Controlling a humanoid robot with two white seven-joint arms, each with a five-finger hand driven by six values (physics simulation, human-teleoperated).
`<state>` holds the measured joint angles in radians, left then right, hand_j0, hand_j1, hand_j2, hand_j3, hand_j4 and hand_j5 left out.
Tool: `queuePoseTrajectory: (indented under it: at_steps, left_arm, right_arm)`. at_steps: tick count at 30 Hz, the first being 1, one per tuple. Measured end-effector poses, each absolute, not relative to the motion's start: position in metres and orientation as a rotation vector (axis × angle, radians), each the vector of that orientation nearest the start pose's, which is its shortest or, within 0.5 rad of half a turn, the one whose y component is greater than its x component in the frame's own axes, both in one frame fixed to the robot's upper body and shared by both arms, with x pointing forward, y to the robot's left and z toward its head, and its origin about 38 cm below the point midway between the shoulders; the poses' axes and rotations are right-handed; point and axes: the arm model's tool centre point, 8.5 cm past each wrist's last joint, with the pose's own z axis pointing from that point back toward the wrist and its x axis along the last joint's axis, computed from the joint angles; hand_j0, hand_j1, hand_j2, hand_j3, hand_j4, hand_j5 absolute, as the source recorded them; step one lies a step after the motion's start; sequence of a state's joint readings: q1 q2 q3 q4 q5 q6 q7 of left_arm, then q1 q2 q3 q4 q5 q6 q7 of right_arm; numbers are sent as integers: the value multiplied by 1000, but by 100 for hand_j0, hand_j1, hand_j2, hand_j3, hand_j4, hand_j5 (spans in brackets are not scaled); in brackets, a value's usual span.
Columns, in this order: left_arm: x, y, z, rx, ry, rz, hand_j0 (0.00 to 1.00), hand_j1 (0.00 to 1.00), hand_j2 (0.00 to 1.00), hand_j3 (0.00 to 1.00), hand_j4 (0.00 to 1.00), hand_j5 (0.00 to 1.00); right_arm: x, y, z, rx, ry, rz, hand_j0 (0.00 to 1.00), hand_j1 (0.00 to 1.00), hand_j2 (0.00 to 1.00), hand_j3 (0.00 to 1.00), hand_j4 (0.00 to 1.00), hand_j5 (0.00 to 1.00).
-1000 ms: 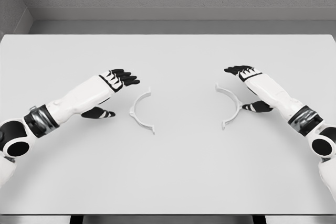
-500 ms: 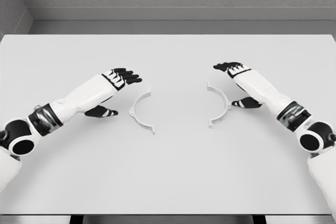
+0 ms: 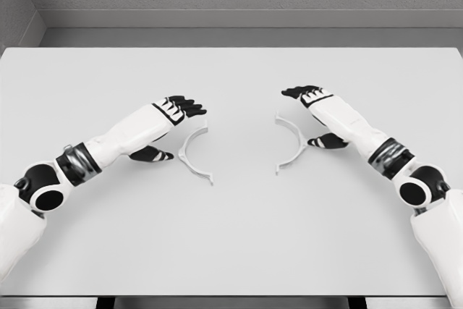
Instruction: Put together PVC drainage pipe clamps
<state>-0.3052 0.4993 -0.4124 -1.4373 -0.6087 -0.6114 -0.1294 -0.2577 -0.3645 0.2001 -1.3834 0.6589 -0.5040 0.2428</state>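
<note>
White table (image 3: 231,251) bears two clamp halves (image 3: 194,153) (apart).

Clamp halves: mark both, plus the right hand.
Left clamp half (image 3: 185,151), head view, middle of its arc.
Right clamp half (image 3: 298,142), head view, middle of its arc.
Right hand (image 3: 312,100), head view, back of the hand.

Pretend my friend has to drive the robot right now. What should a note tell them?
Left hand: fingers open, holding nothing, just behind the left clamp half.
Right hand: fingers open, thumb beside the right clamp half; whether it touches is unclear.
Both half-rings lie flat on the white table, open sides facing each other, with a gap between.
Done: hands are at the halves.
Left: probably slide the two halves together until their ends meet, then join them.
</note>
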Motion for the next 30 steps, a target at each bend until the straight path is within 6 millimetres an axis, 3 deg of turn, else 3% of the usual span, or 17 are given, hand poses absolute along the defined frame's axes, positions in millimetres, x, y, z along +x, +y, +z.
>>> queuePoseTrajectory:
  at_steps: [13, 30]
  left_arm:
    - [405, 231, 115, 344, -1814, -1616, 100, 100, 100, 100, 100, 100]
    - [405, 206, 111, 309, -1853, -1590, 100, 100, 100, 100, 100, 100]
  right_arm:
    - [423, -232, 114, -434, -1708, 1456, 100, 100, 100, 100, 100, 100]
    - [435, -202, 113, -400, -1706, 1473, 100, 100, 100, 100, 100, 100]
